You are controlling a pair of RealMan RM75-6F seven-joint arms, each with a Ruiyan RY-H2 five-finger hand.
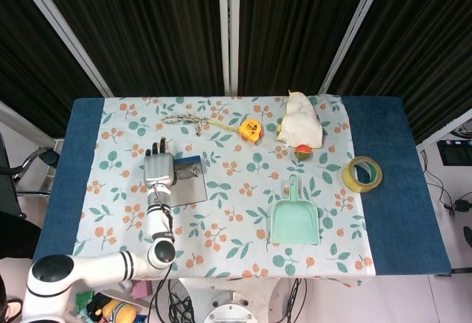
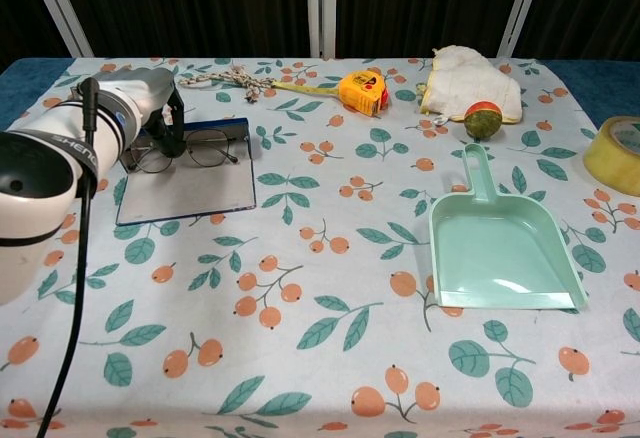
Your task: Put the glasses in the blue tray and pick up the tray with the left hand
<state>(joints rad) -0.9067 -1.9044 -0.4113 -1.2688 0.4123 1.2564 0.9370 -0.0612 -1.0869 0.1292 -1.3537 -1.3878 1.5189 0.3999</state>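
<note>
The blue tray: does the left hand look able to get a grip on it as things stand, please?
Probably not. The left hand sits at the blue tray's far left corner holding the glasses, though the near edges lie bare on the cloth.

You've got a white tablecloth (image 2: pixel 330 288) printed with orange berries and teal-green leaves, laid over a dark blue table (image 1: pixel 402 190) that shows at the left and right of the head view. The tray (image 2: pixel 190 190) at centre left has a blue rim and a greyish floor, and the glasses (image 2: pixel 185 150) on it have thin dark frames. Your left hand (image 1: pixel 158 169) is silver-grey with black fingertips, on a white arm. Right of centre sits a mint green dustpan (image 2: pixel 502 243). Along the top: yellow-orange tape measure (image 2: pixel 362 91), cream-white cloth (image 2: pixel 470 76), and a little red-and-green ball (image 2: pixel 483 118). The tape roll (image 2: pixel 615 154) at far right is pale yellow. Black curtains with white posts behind.
</note>
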